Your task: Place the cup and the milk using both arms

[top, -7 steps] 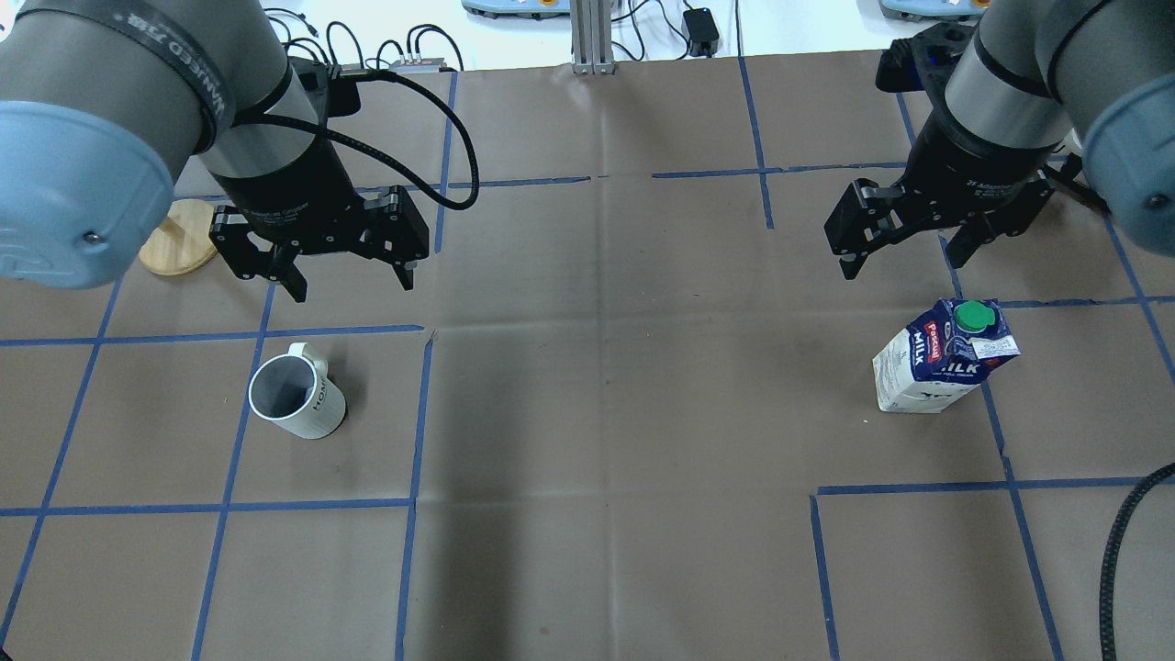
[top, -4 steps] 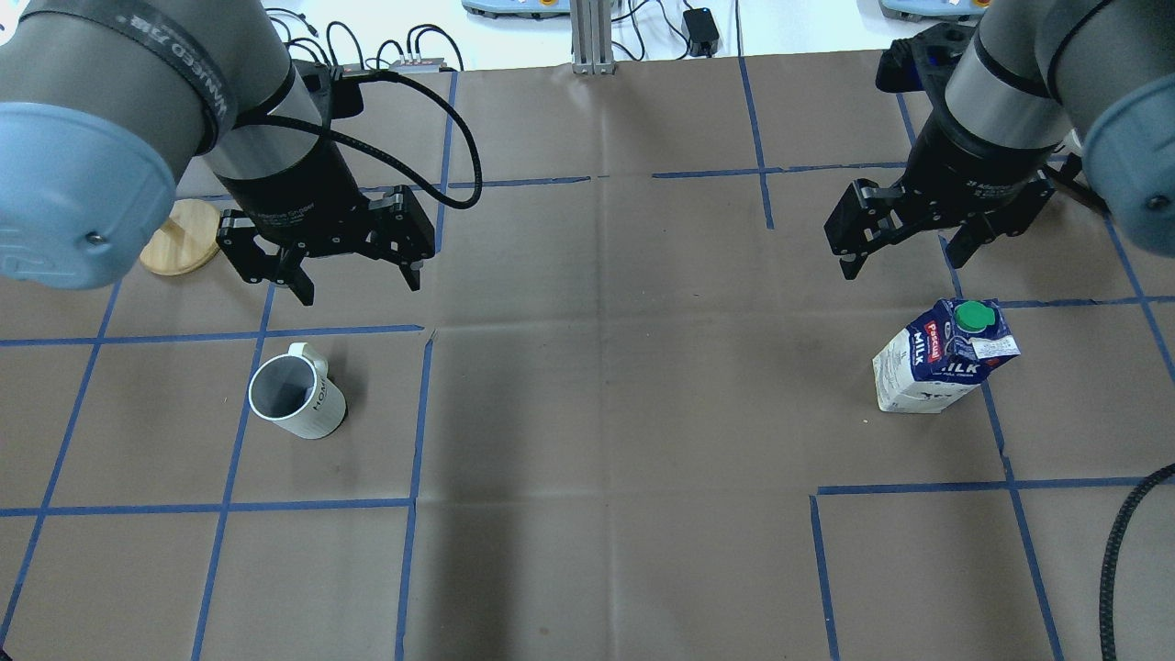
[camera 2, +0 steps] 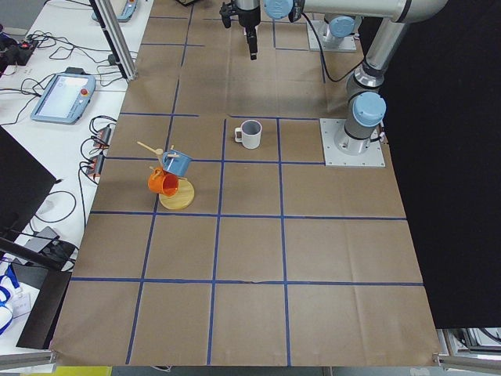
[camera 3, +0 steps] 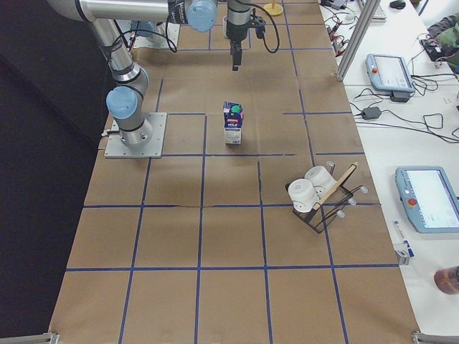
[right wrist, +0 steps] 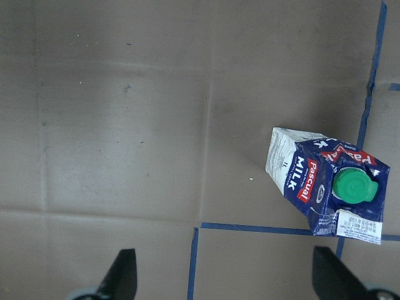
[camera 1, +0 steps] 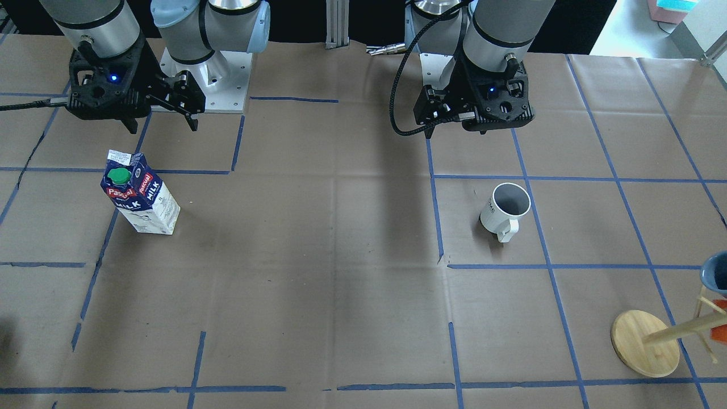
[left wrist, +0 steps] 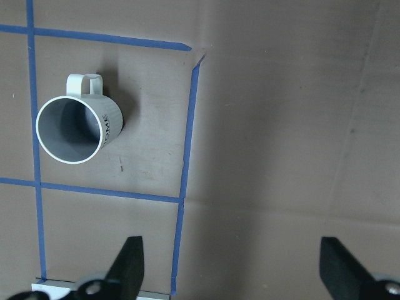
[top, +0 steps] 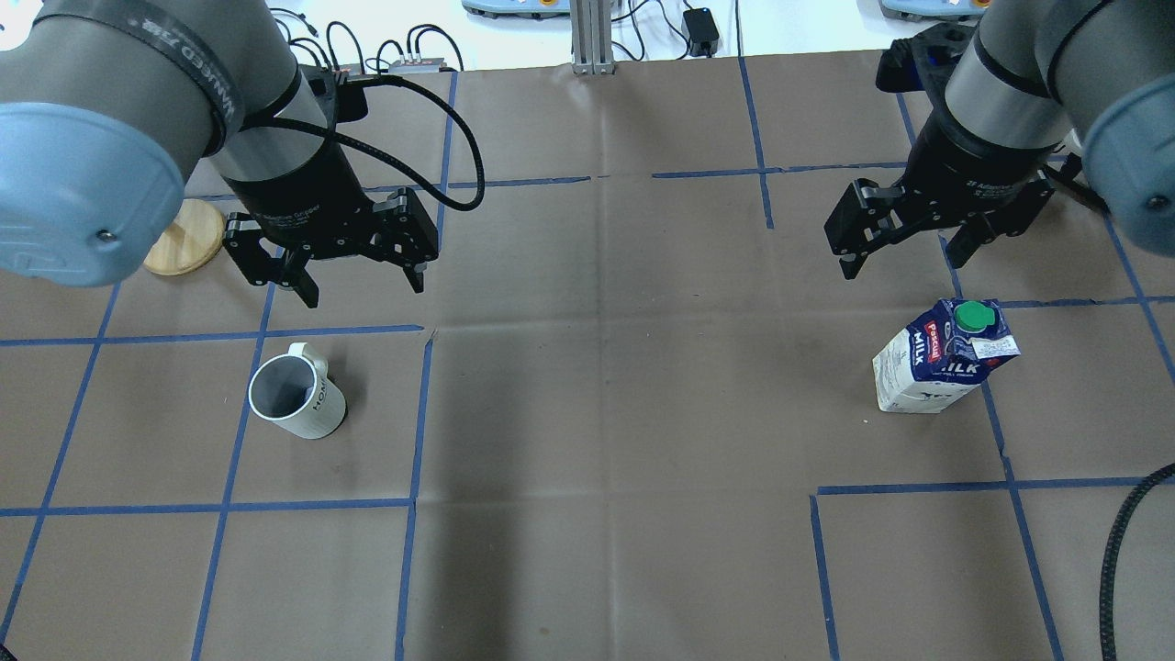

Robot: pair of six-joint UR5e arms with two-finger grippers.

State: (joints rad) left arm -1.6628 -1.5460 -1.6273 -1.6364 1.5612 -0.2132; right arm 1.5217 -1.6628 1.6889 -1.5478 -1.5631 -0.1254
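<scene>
Here the left hand (top: 365,289) hangs spread wide, apart from the upright white mug (top: 296,397) on the counter (top: 597,413). The right hand (top: 904,262), likewise spread, hangs clear of the Pascual milk carton (top: 936,363).

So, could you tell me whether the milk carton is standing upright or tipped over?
Upright: the milk carton stands on its white base with the green cap on top, as the front-facing and right-side views show.

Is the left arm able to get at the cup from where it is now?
Probably yes. The left pincer hangs open, apart from the cup, which stands upright, and nothing lies between them.
</scene>
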